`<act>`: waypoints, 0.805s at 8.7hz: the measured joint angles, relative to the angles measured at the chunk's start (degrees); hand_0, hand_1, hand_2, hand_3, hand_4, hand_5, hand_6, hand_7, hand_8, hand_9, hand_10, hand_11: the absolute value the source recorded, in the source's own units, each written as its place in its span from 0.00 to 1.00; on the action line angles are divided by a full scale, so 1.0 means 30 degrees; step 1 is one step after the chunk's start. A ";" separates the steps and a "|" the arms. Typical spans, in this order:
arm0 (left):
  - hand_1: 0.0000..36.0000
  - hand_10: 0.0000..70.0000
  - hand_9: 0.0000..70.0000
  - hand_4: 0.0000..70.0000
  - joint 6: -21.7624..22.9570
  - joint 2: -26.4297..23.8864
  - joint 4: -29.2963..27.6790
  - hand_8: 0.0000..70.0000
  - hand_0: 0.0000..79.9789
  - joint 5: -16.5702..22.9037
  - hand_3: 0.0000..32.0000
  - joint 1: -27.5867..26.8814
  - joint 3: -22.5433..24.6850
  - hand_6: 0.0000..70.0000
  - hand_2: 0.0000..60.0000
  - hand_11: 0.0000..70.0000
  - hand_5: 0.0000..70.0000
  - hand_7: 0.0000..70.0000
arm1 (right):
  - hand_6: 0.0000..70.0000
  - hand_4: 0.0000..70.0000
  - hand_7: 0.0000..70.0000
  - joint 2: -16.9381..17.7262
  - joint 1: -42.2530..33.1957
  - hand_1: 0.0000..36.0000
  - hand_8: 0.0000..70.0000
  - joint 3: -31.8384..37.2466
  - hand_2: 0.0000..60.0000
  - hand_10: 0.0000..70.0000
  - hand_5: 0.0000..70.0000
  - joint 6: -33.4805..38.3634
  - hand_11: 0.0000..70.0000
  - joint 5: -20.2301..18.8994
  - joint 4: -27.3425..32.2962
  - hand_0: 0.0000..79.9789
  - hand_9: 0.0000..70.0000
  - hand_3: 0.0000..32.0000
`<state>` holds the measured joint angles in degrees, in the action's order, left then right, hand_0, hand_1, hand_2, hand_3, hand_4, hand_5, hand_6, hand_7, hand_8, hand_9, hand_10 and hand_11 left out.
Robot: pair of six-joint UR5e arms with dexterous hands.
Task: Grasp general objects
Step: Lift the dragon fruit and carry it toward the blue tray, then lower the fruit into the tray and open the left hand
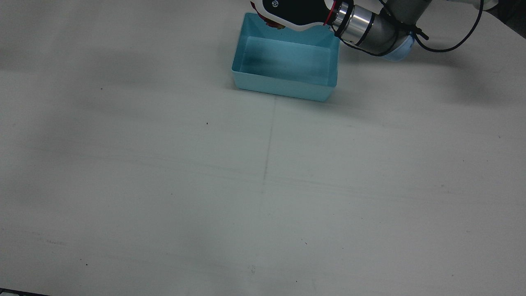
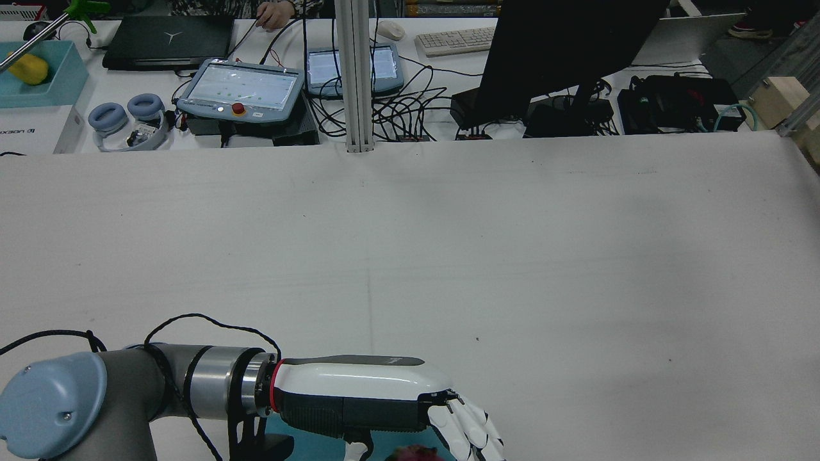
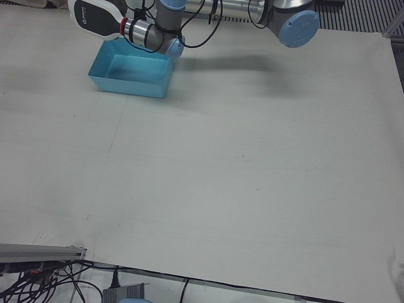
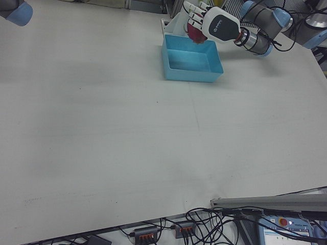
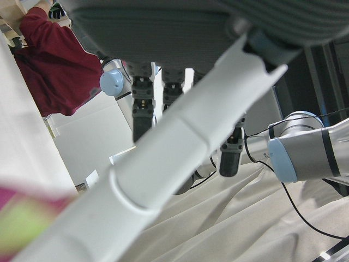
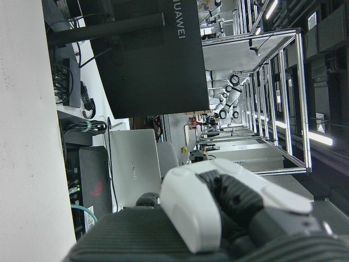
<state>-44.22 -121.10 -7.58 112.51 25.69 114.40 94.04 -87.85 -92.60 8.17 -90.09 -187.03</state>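
My left hand (image 1: 287, 12) hovers over the far rim of a light blue bin (image 1: 283, 86), at the robot's side of the table. A red-pink object with yellow-green bits (image 4: 195, 33) sits under the palm, held against the fingers (image 2: 467, 435). Only its edge shows in the rear view (image 2: 416, 453), and it is a blur in the left hand view (image 5: 22, 218). The same left hand (image 4: 212, 23) appears above the bin (image 4: 191, 75), whose inside looks bare. The right hand (image 6: 218, 207) shows only in its own view, too close to read its pose.
The right arm's blue joint cap (image 4: 15, 13) stays at the table's far corner. Behind the table's operator side stand a black monitor (image 2: 564, 51), two teach pendants (image 2: 240, 86), cables and a post (image 2: 355, 77). White tabletop (image 1: 263, 185) stretches in front of the bin.
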 measured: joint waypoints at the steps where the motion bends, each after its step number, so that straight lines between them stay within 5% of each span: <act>1: 1.00 0.41 0.20 0.29 0.0037 0.0000 -0.0125 0.13 1.00 -0.0002 0.00 0.0000 0.0041 0.70 1.00 0.67 1.00 1.00 | 0.00 0.00 0.00 0.0000 0.0001 0.00 0.00 -0.0002 0.00 0.00 0.00 0.0000 0.00 0.0000 0.0000 0.00 0.00 0.00; 3: 1.00 0.47 0.22 0.34 0.0077 -0.0003 -0.0217 0.14 1.00 -0.0004 0.00 -0.0042 0.0083 0.75 1.00 0.74 1.00 1.00 | 0.00 0.00 0.00 0.0000 0.0004 0.00 0.00 -0.0003 0.00 0.00 0.00 0.0000 0.00 0.0000 -0.0001 0.00 0.00 0.00; 5: 1.00 0.58 0.27 0.54 0.0100 0.0044 -0.0249 0.19 1.00 -0.0005 0.00 0.0000 0.0096 1.00 1.00 0.87 1.00 1.00 | 0.00 0.00 0.00 -0.0001 -0.0007 0.00 0.00 -0.0006 0.00 0.00 0.00 0.0000 0.00 -0.0001 0.0000 0.00 0.00 0.00; 7: 1.00 0.57 0.27 0.61 0.0146 0.0457 0.0159 0.21 1.00 -0.0024 0.00 0.0505 -0.0040 1.00 1.00 0.86 1.00 1.00 | 0.00 0.00 0.00 -0.0001 -0.0005 0.00 0.00 0.0004 0.00 0.00 0.00 0.0001 0.00 -0.0001 0.0000 0.00 0.00 0.00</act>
<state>-43.79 -119.72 -7.10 112.44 27.20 114.28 94.04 -87.86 -92.58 8.18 -90.09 -187.03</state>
